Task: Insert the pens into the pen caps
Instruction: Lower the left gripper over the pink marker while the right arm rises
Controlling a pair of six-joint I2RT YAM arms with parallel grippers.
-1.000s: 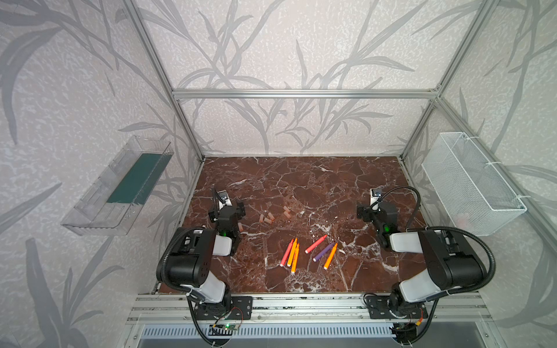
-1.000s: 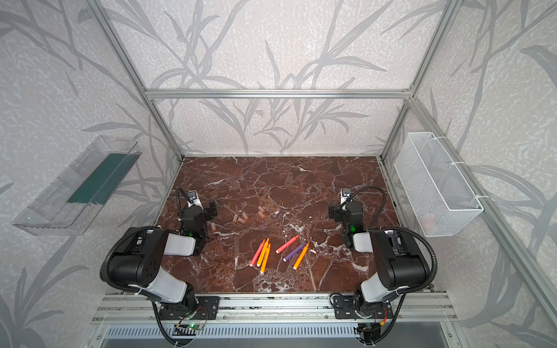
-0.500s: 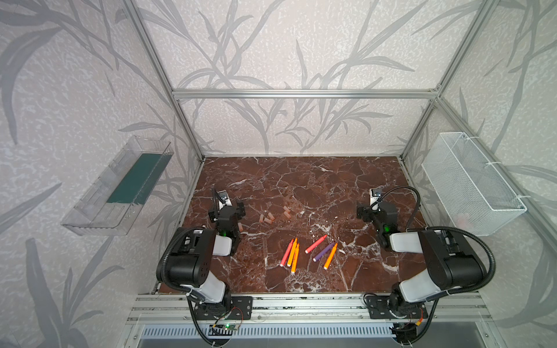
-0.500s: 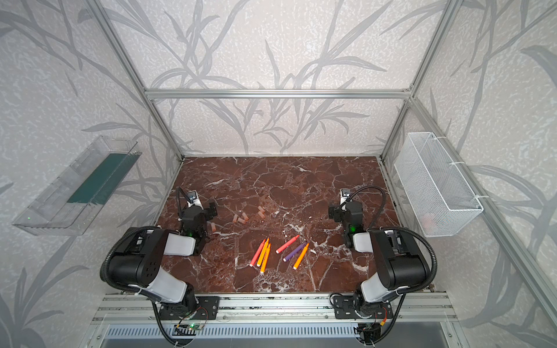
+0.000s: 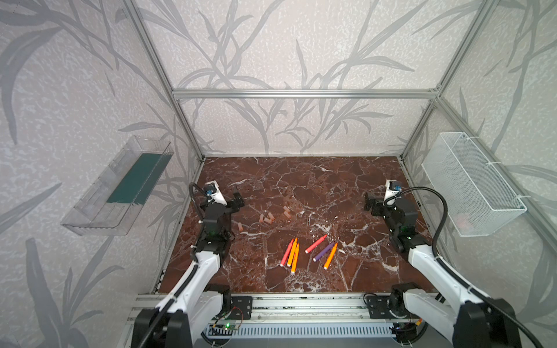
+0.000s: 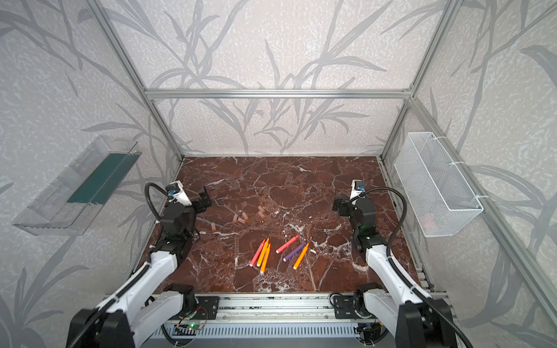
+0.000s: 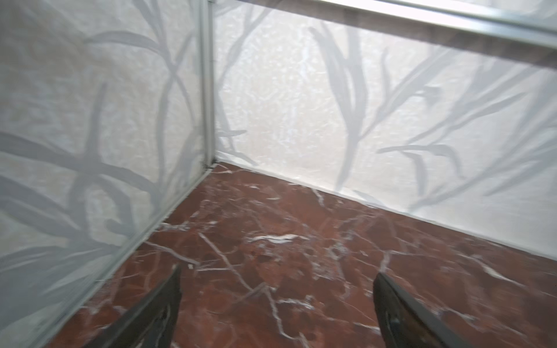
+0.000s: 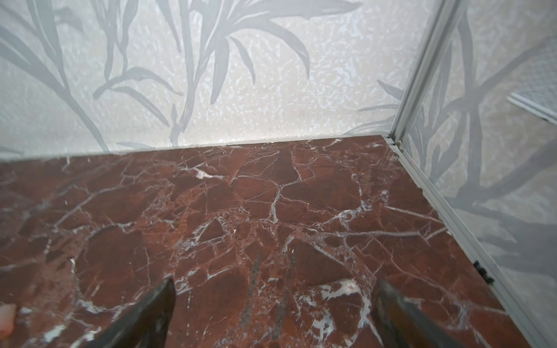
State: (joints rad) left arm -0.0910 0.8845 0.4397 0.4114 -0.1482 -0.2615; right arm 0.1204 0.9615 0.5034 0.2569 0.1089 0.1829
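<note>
- Both arms hang at the sides of the marble table (image 5: 304, 177). The left fingers (image 5: 238, 199) and right fingers (image 5: 368, 202) are spread wide and hold nothing; the wrist views show only bare stone between them.
- In both top views the pens (image 5: 307, 251) lie loose at lower middle of the frame. The pen caps (image 5: 271, 215) are scattered just above and left of them, nearer the left arm.
- Nothing is capped yet, so the first pick comes next.
- I'd send the right arm for the pink-red pen (image 5: 315, 244), which lies a little apart from its neighbours, and grip it mid-barrel with the tip free.
- The left arm should probably pinch a cap across its sides with the mouth clear, and line both up before pushing.
</note>
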